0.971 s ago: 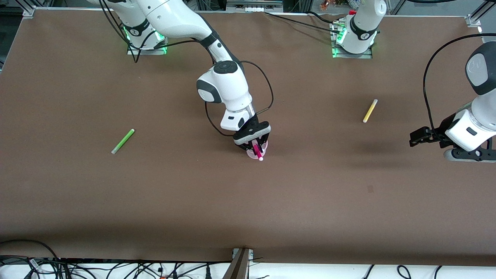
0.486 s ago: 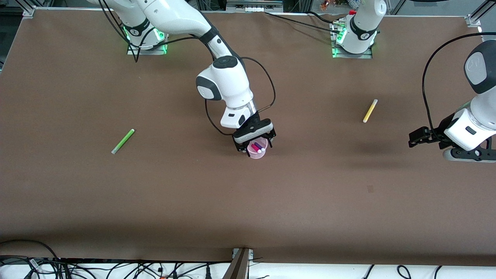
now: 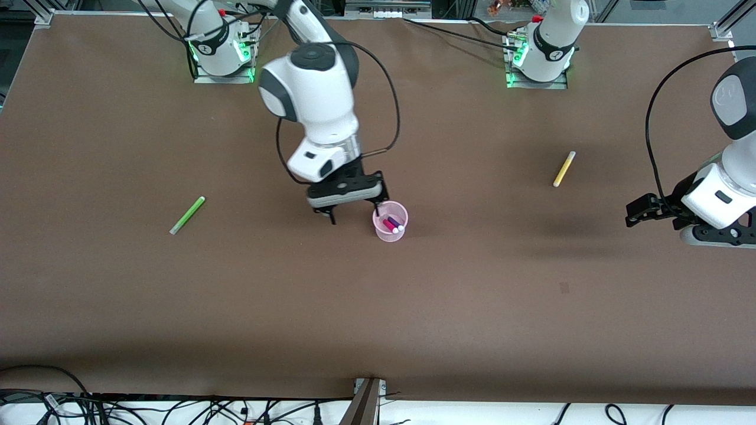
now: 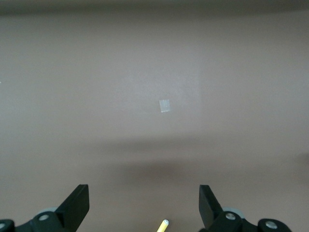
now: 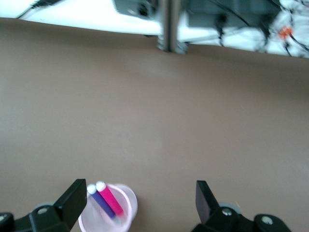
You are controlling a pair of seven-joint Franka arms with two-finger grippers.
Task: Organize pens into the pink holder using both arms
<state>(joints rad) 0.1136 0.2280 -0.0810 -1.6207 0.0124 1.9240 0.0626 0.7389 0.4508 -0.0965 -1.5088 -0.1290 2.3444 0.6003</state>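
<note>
Two pens stand inside the pink holder (image 3: 390, 221), which sits near the middle of the front view: the magenta pen (image 3: 388, 225) and the dark purple pen (image 3: 395, 222), side by side with their pale tips up. In the right wrist view the same pair leans in the holder (image 5: 108, 212), the magenta pen (image 5: 109, 198) touching the purple one (image 5: 101, 201).

The right gripper (image 3: 353, 211) hangs in the air just beside the holder, toward the right arm's end of the table. Its fingers (image 3: 376, 207) are spread wide and carry nothing; one fingertip shows right at the holder's rim, though whether it touches cannot be told. In the right wrist view the fingers (image 5: 75, 195) stand far apart with the holder showing between them, by the left finger.

The left gripper (image 3: 641, 211) waits at the right edge of the front view, over the table (image 3: 472, 295). The left wrist view shows its fingers (image 4: 77, 203) wide apart and empty.

The light green pen (image 3: 188, 215) lies at centre left of the front view, and the yellow pen (image 3: 564, 169) lies at upper right; its tip (image 4: 164, 224) peeks in at the bottom of the left wrist view.
</note>
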